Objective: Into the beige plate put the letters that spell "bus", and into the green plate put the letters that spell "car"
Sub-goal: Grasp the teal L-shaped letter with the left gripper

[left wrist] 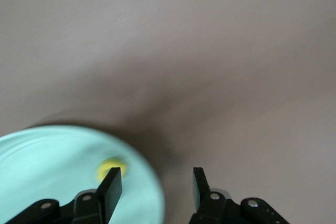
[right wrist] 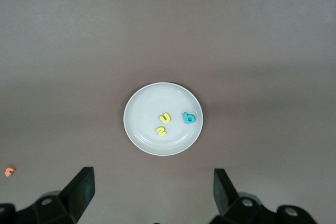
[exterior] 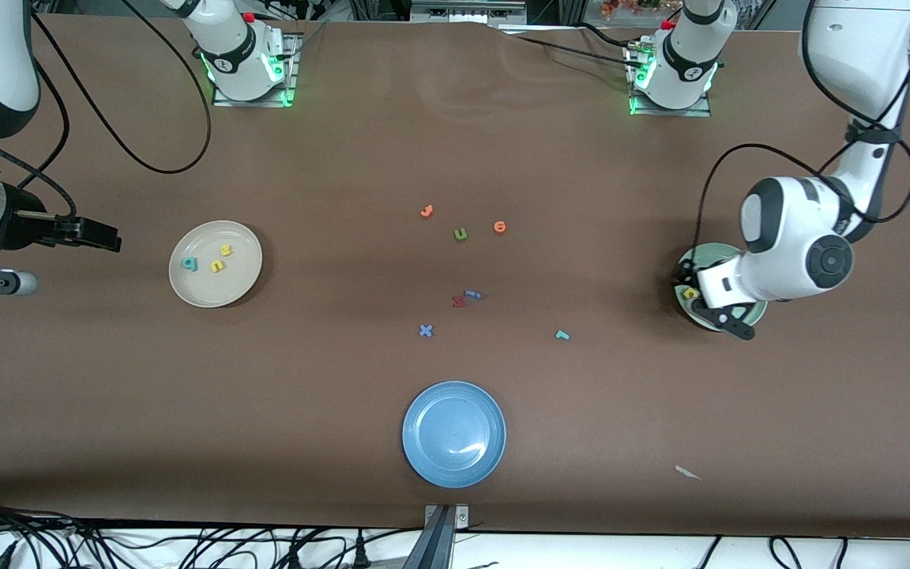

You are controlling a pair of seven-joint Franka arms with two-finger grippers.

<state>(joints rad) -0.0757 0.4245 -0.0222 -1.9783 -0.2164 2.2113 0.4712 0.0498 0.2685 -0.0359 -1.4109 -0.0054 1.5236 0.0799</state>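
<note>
left end effector point(left wrist: 155, 190) fingers apart over green plate point(left wrist: 47, 171), yellow "a" point(left wrist: 110, 169) dropped in | right end effector point(right wrist: 152, 192) apart, waiting at desk edge, "bus" sits sorted in beige plate point(exterior: 186, 286)

The brown tabletop point(exterior: 344, 379) carries the beige plate point(exterior: 186, 288) toward the right arm's end, the green plate point(exterior: 712, 254) toward the left arm's, a blue plate point(exterior: 454, 434) nearest the front camera, and loose foam letters point(exterior: 460, 234) mid-table.

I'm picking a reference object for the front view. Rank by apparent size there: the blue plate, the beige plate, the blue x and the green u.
1. Blue plate, though it lies nearest the camera, which may flatter it.
2. Beige plate, slightly smaller.
3. Blue x and green u: both tiny, too alike to rank.
</note>
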